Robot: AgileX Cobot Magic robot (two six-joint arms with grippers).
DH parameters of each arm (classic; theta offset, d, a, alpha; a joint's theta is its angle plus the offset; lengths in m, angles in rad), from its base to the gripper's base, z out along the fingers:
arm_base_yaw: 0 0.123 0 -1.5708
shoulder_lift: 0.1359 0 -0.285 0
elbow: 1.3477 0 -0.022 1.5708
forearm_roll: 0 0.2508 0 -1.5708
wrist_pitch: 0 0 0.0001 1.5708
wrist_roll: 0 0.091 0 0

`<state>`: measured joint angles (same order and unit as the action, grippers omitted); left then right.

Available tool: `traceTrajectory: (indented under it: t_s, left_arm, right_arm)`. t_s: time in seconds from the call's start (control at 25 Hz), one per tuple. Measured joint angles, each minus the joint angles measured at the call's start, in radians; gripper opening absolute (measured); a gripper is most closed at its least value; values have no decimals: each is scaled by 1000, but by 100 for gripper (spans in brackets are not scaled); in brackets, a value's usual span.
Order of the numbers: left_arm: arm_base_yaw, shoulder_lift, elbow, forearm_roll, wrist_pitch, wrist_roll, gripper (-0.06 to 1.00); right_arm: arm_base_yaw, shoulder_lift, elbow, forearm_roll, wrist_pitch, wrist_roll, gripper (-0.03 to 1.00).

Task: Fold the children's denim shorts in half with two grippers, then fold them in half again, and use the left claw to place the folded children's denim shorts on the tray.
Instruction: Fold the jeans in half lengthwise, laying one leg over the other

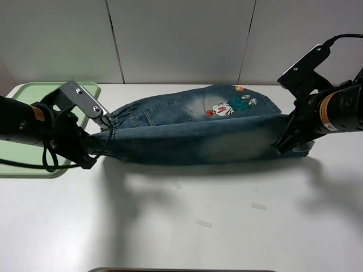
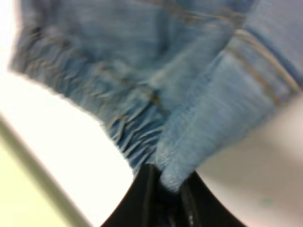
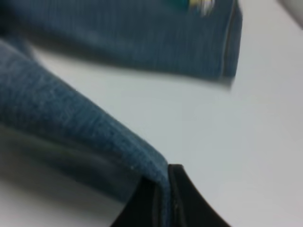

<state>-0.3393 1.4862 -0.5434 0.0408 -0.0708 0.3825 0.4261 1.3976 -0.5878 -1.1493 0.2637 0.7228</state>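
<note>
Near edge of the children's denim shorts [image 1: 193,141] hangs raised off the table [image 1: 238,232], taut between both claws: left gripper [image 2: 168,189] pinches the gathered waistband end, right gripper [image 3: 161,187] pinches the leg-hem end. For a clean first fold we'd carry both ends back level and in step, then lay the raised edge flush on the far edge by the cartoon patch [image 1: 229,105] before letting go. Tray [image 1: 17,93] sits far left, partly under the left arm; we don't need it yet.

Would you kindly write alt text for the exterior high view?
The left gripper and right gripper pinch opposite ends of the children's denim shorts, holding the near edge off the table. A pale green tray sits far left.
</note>
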Motion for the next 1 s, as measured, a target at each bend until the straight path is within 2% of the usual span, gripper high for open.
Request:
traceTrajectory:
  t_s: [0.08, 0.16, 0.28, 0.48, 0.72, 0.88, 1.0]
  left_arm:
    - [31, 0, 0, 0, -32, -11, 8]
    - [50, -1, 0, 0, -66, -12, 8]
    - [51, -1, 0, 0, -123, -12, 8]
    - [51, 14, -3, 0, -211, 8, 8]
    - [51, 125, -45, 1, -241, 52, 8]
    - [52, 165, -52, -10, -360, 55, 8]
    - [52, 188, -52, -65, -469, 80, 8]
  right_arm:
    - [-22, 3, -7, -68, -69, 74, -3]
    - [-40, 17, -38, -115, -90, 147, -3]
    - [-55, 54, -102, -136, -92, 209, -3]
    - [-60, 135, -200, -143, -67, 221, -3]
    - [-63, 234, -264, -151, -34, 221, -3]
    - [-94, 271, -290, -187, -36, 221, -3]
    - [-132, 288, -309, -200, -62, 223, -3]
